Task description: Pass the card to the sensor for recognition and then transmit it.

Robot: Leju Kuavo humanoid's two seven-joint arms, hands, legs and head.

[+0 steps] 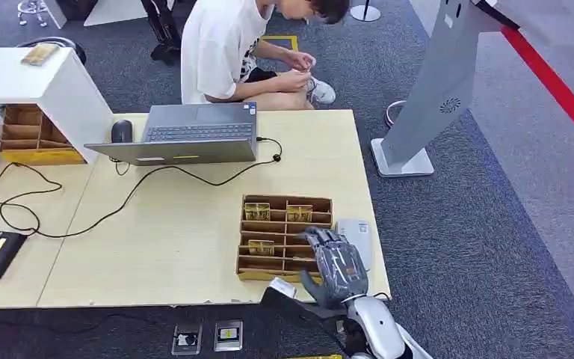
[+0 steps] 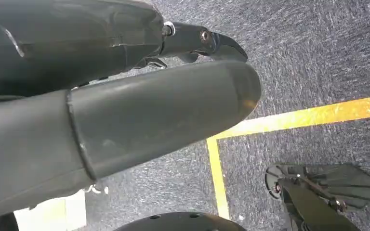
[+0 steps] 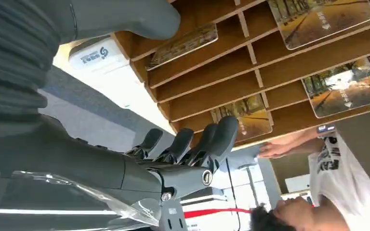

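Pick-up step: right hand, fingers apart and empty, hovers over the tray; next it must pinch a card.

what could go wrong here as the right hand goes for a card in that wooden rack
1. The cards stand in narrow slots between thin dividers, so the thick fingers of the right hand may catch the wooden rack and push it rather than pinch a card.
2. The white card reader lies right beside the rack and could get knocked.
3. The rack sits near the table edge and might slide off.
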